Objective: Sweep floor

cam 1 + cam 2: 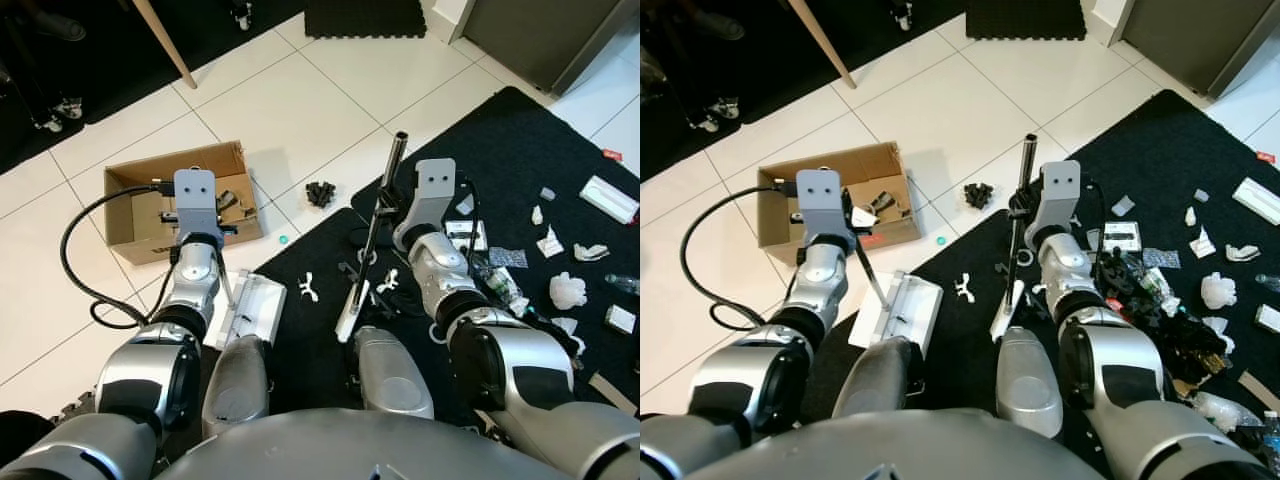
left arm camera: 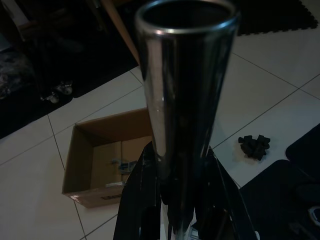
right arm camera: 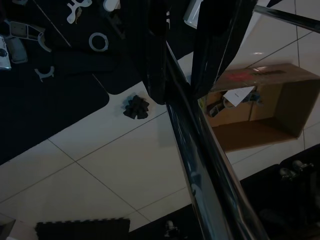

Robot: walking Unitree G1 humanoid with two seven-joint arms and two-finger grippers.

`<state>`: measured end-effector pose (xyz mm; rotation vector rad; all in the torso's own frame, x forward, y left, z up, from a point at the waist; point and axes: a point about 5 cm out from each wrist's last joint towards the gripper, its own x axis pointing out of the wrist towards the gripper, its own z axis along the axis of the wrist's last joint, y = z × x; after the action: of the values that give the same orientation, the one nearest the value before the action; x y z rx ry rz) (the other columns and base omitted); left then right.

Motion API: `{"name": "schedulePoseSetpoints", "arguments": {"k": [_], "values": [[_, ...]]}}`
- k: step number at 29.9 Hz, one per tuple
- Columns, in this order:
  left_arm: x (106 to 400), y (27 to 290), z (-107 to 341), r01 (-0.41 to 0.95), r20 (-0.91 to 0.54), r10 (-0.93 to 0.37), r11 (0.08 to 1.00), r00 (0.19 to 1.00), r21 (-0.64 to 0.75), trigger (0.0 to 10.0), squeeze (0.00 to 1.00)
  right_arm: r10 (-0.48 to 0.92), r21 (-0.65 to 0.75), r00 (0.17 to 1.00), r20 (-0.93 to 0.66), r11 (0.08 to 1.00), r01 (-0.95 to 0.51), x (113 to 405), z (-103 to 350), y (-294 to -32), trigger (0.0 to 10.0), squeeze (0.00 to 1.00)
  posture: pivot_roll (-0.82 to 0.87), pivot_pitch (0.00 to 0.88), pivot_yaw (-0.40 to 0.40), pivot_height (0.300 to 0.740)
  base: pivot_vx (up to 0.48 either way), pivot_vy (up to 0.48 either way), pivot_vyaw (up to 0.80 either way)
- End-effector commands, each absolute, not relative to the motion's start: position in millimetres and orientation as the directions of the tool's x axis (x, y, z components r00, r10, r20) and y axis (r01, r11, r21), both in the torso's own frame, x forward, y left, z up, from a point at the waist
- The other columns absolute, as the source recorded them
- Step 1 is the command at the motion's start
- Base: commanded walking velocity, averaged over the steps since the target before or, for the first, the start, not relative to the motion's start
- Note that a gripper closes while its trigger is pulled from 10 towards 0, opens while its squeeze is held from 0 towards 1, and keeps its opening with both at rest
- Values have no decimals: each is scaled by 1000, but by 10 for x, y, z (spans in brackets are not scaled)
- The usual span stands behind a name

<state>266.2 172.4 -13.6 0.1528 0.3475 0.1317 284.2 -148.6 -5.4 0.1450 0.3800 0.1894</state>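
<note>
Left eye view, white dustpan (image 1: 250, 310) (flat), dark-handled broom (image 1: 375, 235)

White tiled floor (image 1: 330, 100) carries a black mat (image 1: 530, 150); beyond the mat stand a grey cabinet (image 1: 540, 35) and a slanted wooden leg (image 1: 165, 40).

Glossy metal broom handle (image 1: 385, 195), matt cardboard box (image 1: 125, 215), shiny tiled floor (image 1: 330, 100).
</note>
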Motion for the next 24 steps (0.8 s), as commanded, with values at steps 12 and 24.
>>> {"name": "schedulePoseSetpoints", "arguments": {"k": [12,24], "values": [[2389,1909,-394,-105,-478,212,965,852,240,10000,0,220,208,892,-395,967,-147,2791,-122,-1464,10000,0,15,0,8,740,0,0,0],[2385,1915,-396,-105,-480,212,965,851,240,10000,0,226,211,889,-397,966,-151,2788,-126,-1457,10000,0,18,0,4,740,0,0,0]]}}
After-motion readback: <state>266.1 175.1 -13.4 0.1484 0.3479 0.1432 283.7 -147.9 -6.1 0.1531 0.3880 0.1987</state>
